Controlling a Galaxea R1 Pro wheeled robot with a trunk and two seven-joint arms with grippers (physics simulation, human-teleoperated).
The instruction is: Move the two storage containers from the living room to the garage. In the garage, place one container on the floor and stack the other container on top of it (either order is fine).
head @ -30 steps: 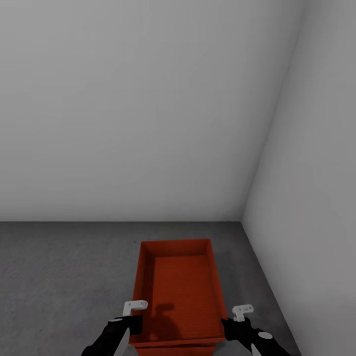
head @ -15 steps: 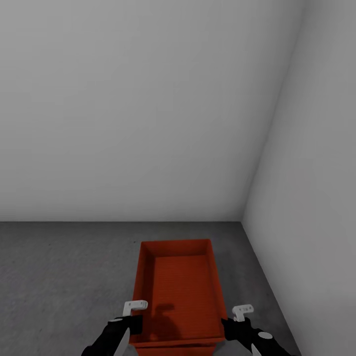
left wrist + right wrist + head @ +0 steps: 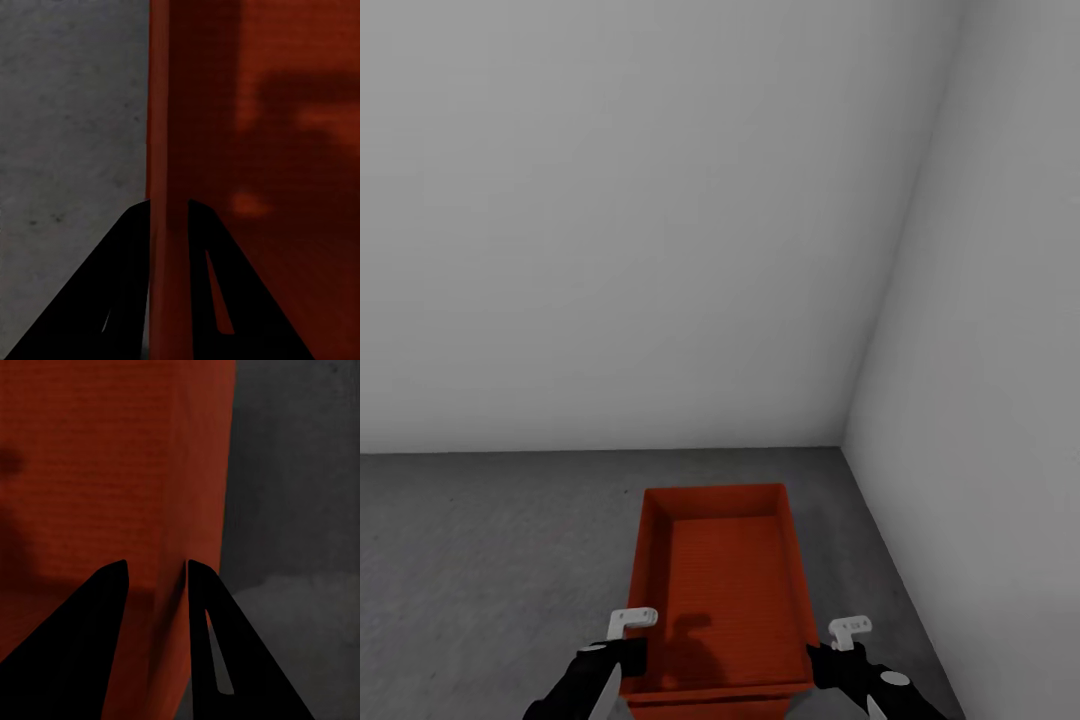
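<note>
Item: storage container (image 3: 718, 580), orange-red, open-topped, no lid. Carried level between both arms, above the dark grey concrete floor (image 3: 480, 560) of the garage, near the corner where two pale grey walls (image 3: 640, 220) meet. Whether lifted clear of the concrete or already resting on it: cannot tell. What looks like a second orange-red edge shows just beneath the container's near end; too little visible to call it the other container.

Left claw (image 3: 169, 217): clamped over the container's left long wall, one finger outside, one inside, wall edge running between them.

Right claw (image 3: 157, 577): clamped likewise on the container's right long wall, near the same end as the left.

Step in hand, judged: setting down or stacking in this corner.

Handling notes:
- Lower both arms evenly; thin walls gripped at one end only, so far end likely to dip.
- Keep container square to the walls, apart from them.
- If stacking, align all four rims over the lower box before lowering.
- Release only once weight is borne from below; part both claws together, then lift straight up off the rims.
</note>
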